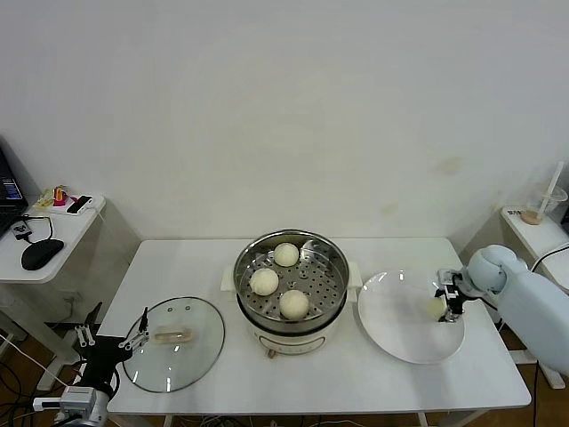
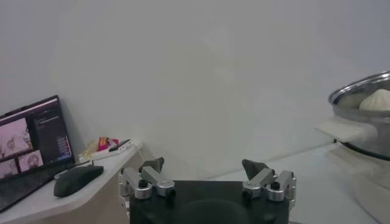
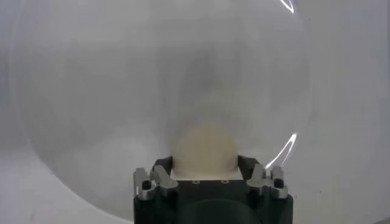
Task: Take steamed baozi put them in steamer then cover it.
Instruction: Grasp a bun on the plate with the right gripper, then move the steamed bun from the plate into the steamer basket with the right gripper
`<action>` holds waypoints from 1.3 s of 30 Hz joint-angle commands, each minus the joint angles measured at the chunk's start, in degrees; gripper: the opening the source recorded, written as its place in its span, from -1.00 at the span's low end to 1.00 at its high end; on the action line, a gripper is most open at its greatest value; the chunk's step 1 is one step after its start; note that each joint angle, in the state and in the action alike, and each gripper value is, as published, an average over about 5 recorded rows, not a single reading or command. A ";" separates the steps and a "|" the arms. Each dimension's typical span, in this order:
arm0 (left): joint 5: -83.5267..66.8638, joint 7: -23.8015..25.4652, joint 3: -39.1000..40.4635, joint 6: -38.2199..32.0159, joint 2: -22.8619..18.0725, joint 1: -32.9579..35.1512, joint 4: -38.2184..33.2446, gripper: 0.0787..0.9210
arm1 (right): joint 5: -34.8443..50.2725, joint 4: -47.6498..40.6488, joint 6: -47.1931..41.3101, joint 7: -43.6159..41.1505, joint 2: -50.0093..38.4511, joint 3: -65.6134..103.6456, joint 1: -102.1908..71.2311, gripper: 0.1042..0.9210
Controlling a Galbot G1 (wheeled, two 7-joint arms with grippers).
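Baozi (image 3: pixel 204 148) on the plate (image 1: pixel 400 334) sits grasped by the right hand (image 3: pixel 204 173).

A plain white wall (image 1: pixel 284 107) is filling the background behind a white table (image 1: pixel 196 267). A side desk (image 1: pixel 53 233) with a laptop (image 2: pixel 33 143) and mouse (image 1: pixel 42 253) is standing beyond the left gripper (image 1: pixel 111 336).
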 commanded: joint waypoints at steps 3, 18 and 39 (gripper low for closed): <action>-0.24 -0.01 -0.16 -0.06 0.22 -0.10 -0.14 0.77 | 5.63 5.42 -2.01 -0.35 -4.66 -4.60 5.37 0.32; 0.05 0.03 1.13 0.08 0.56 -0.90 -0.57 0.77 | 30.44 23.06 -12.36 3.43 -9.57 -32.29 40.13 0.34; 0.66 0.06 1.36 0.06 -0.22 -1.78 -0.38 0.77 | 51.62 23.33 -27.09 16.81 15.44 -47.95 46.23 0.36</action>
